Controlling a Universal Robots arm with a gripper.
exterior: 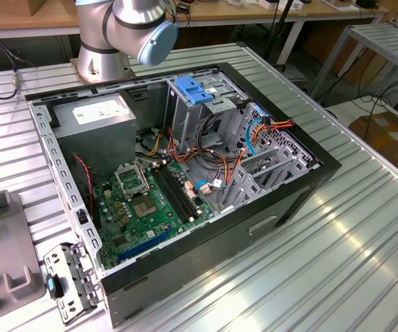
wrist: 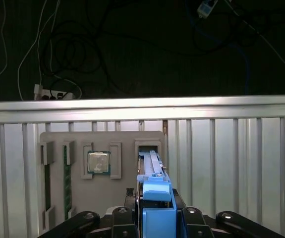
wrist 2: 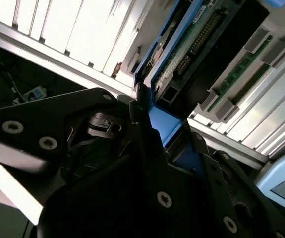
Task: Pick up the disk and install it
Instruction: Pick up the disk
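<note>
**A:** In the grey holder tray (wrist: 53, 141), where was the disk (wrist: 151, 161)?

**B:** It stood on edge in its slot, beside a processor chip (wrist: 98, 162) and a memory stick (wrist: 67, 181). The gripper (wrist: 157, 201) was clenched on its blue rail.

**A:** What crowded it?

**B:** Only the slot walls. The open computer case (exterior: 282, 207) lay on the slatted table (exterior: 365, 263).

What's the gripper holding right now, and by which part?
The gripper clamps the disk by its blue plastic end, with the disk standing in the grey holder slot.
</note>
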